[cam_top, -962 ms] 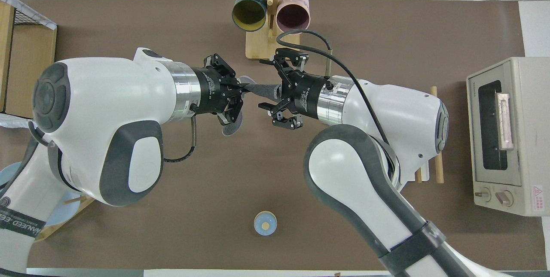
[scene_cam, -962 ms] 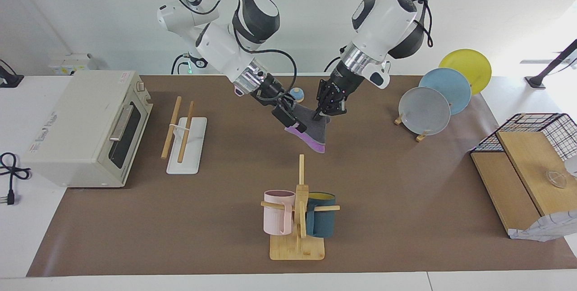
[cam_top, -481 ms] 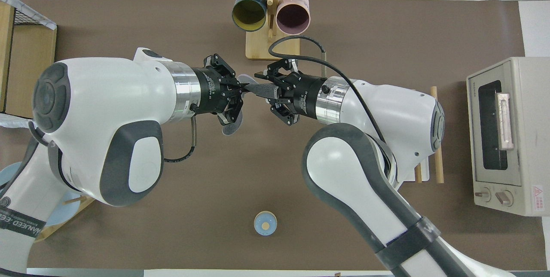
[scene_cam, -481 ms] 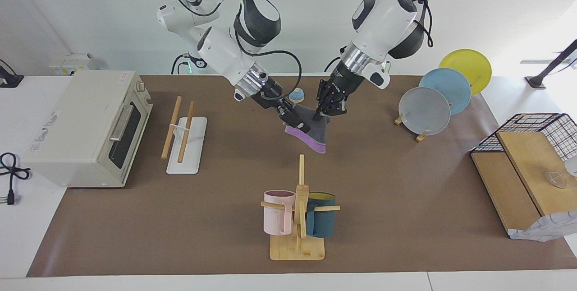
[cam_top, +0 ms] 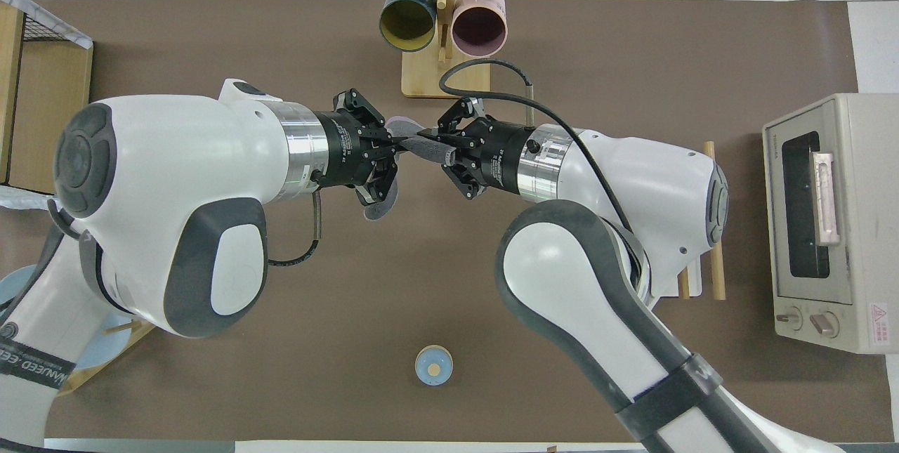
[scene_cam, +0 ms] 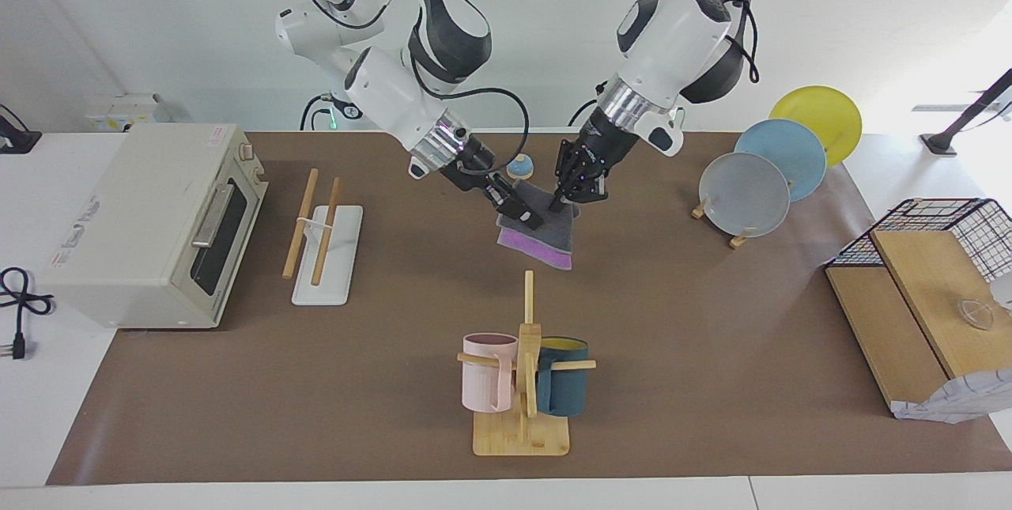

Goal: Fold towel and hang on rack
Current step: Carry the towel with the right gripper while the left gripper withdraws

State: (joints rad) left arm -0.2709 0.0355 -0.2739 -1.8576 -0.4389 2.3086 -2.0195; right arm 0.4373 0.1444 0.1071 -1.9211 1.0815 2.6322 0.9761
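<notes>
While both arms have a pinch on the towel [scene_cam: 538,229], I'd say this job is only around halfway. The cloth is held up above mid-surface, nearer the robots than the mug stand [scene_cam: 522,383], grey face up with a purple strip showing along the edge closest to that stand, so it looks doubled over already. The left end effector [scene_cam: 563,205] is closed on the corner toward its own side, and the right end effector [scene_cam: 531,219] is clamped shut on the neighbouring part of the same top edge. What's left is the whole hanging bit: the rack [scene_cam: 322,237] stands bare and well apart, toward the right arm's end, beside the toaster oven [scene_cam: 150,225]. Maybe one more fold first, can't say from here.
</notes>
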